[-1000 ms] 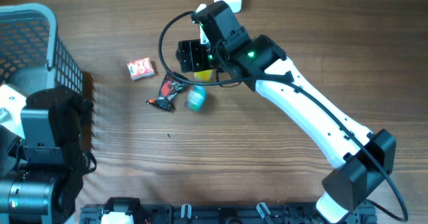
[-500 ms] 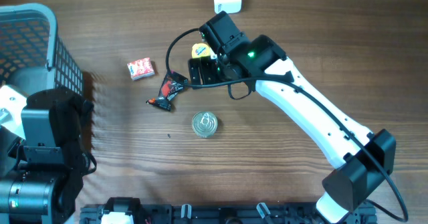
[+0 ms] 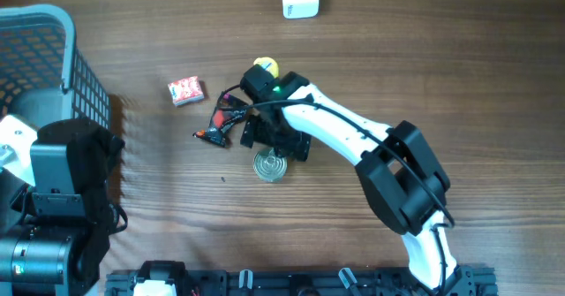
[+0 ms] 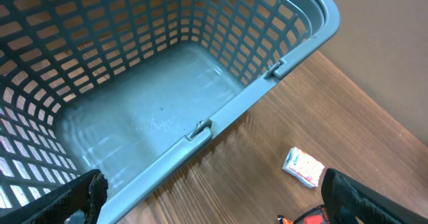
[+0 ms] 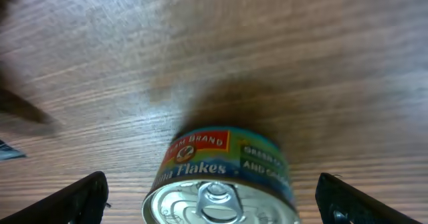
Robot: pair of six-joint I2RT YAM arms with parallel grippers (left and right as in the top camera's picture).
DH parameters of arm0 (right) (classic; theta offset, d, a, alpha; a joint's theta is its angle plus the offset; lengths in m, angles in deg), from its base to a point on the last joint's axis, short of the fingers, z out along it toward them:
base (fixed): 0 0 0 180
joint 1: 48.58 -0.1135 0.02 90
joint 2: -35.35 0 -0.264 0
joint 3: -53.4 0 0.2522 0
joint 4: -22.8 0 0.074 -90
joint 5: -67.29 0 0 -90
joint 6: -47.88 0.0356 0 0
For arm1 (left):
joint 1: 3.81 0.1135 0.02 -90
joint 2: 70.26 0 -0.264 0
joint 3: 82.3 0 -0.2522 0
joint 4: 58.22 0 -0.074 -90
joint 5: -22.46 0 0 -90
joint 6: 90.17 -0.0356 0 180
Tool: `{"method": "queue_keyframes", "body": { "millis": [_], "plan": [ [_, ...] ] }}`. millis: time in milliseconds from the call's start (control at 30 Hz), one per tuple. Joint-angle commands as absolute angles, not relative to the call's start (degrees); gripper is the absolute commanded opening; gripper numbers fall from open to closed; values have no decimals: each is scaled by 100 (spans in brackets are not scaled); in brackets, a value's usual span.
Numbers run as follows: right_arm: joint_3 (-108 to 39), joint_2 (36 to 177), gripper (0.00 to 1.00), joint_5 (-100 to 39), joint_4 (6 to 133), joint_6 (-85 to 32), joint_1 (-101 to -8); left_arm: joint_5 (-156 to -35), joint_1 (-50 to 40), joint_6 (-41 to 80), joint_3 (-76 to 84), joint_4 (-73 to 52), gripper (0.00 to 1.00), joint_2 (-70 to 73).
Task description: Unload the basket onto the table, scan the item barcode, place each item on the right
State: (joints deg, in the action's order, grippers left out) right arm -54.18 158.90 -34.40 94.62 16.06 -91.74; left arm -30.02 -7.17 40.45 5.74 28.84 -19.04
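Right claw point(image 5: 208, 187) is spread wide and pinching nothing, hovering low over the can point(image 5: 221, 177), which stands upright on the wood table point(image 5: 301, 50) right between its fingers with gaps either side, and the left claw point(image 4: 214, 200) is wide open too, basket point(image 4: 221, 114) just ahead.

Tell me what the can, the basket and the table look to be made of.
Can: metal, going by its shiny silver lid with a pull ring. The printed label round its side could be paper or lacquer.
Basket: moulded plastic, grey-blue and slightly glossy, with open lattice walls.
Table: wood or wood-look laminate, brown with a long grain and a matte finish. I cannot tell which.
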Motion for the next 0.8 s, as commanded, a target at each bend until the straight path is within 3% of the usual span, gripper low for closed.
{"method": "queue_keyframes", "body": {
  "millis": [0, 533, 767],
  "plan": [
    [-5407, 15958, 100, -3433, 9567, 2327, -9272, -3050, -680, 4073, 533, 2888, 100, -1909],
    [-4775, 15968, 99, -3335, 9134, 2653, -9379, -3072, -680, 4073, 533, 2912, 100, -1909],
    [-4688, 15971, 85, -3333, 8842, 2535, -9569, -3070, -680, 4073, 533, 2910, 100, -1909]
  ]
}}
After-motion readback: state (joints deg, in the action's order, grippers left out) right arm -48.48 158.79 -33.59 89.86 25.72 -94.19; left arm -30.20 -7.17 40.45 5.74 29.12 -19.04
